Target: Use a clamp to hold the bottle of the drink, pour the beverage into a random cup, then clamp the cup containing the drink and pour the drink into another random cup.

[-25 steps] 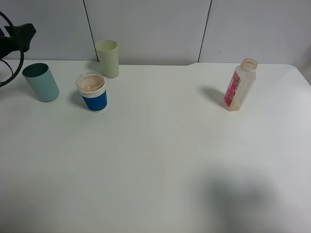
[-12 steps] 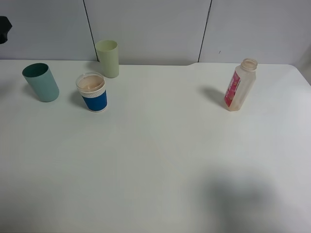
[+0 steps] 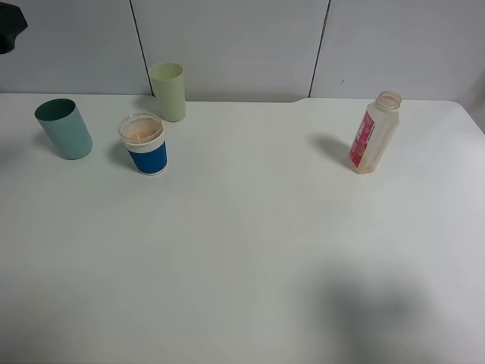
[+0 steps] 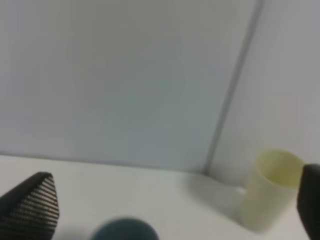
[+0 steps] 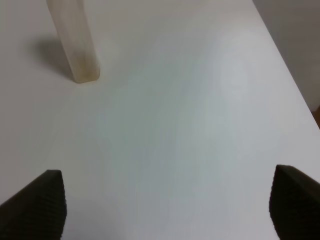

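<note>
White tabletop (image 3: 250, 250), grey panelled wall (image 3: 227, 38) behind. Far left in the exterior view, only a black bit of the left arm (image 3: 9, 26) shows at the top corner, off the tabletop and well apart from the cups. The left end effector (image 4: 170, 210) is seen from its wrist view: ribbed black fingertips (image 4: 30, 207) spread wide, nothing between them, holding nothing; below it the dark rim of the teal cup shows, with the pale yellow-green tumbler beyond near the wall. Next, the teal cup (image 3: 64, 129) stands at the left of the tabletop, dark green inside, contents not discernible from here. Just right of it, apart and not touching, is the blue paper cup (image 3: 144, 145) with ribbed white band, holding the beige-pink beverage (image 3: 141, 130) near its rim. Behind that, close to the wall, is the pale yellow-green tumbler (image 3: 167, 92), upright and apart from the other two. The three cups are clustered; nothing blocks any of them. The middle of the tabletop is bare white. Far right, the bottle (image 3: 373, 133) stands upright, capless, red-pink label facing left, well apart from the cups; it looks mostly drained, with only a pale tint. A soft shadow (image 3: 371, 311) lies low on the right of the tabletop. The right end effector (image 5: 162, 205) is seen only in its wrist view: two black ribbed fingertips (image 5: 37, 205) wide apart, empty, above bare tabletop, with the bottle's base ahead and nothing between them and it.
</note>
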Robot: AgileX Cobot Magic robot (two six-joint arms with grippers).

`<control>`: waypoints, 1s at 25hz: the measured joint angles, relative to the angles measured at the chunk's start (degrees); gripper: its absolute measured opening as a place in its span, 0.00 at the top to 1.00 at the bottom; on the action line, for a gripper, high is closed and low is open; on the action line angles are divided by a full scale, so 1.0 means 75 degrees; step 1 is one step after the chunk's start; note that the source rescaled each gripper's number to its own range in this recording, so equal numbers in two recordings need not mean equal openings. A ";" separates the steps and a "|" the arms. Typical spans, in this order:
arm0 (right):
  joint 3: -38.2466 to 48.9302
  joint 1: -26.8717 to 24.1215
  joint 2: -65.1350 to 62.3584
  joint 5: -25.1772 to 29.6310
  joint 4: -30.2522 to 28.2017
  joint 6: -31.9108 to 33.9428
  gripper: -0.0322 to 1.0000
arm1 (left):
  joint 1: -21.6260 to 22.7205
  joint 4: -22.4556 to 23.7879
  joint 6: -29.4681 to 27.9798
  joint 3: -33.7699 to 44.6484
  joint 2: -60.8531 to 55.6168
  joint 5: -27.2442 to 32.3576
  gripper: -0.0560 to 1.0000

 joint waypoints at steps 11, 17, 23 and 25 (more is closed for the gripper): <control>0.0000 0.0000 0.0000 0.0000 0.0000 0.0000 0.32 | -0.0637 -0.0735 0.0514 0.0012 -0.2030 0.3443 0.02; 0.0000 0.0000 0.0000 0.0000 0.0000 0.0000 0.32 | -0.0642 -0.0741 0.0783 0.0085 -0.3992 0.4990 0.01; 0.0000 0.0000 0.0000 0.0000 0.0000 0.0000 0.32 | -0.0642 -0.0733 0.1145 0.0085 -0.4904 0.6103 0.01; 0.0000 0.0000 0.0000 0.0000 0.0000 0.0000 0.32 | -0.0642 -0.0722 0.1178 0.0085 -0.5137 0.6394 0.01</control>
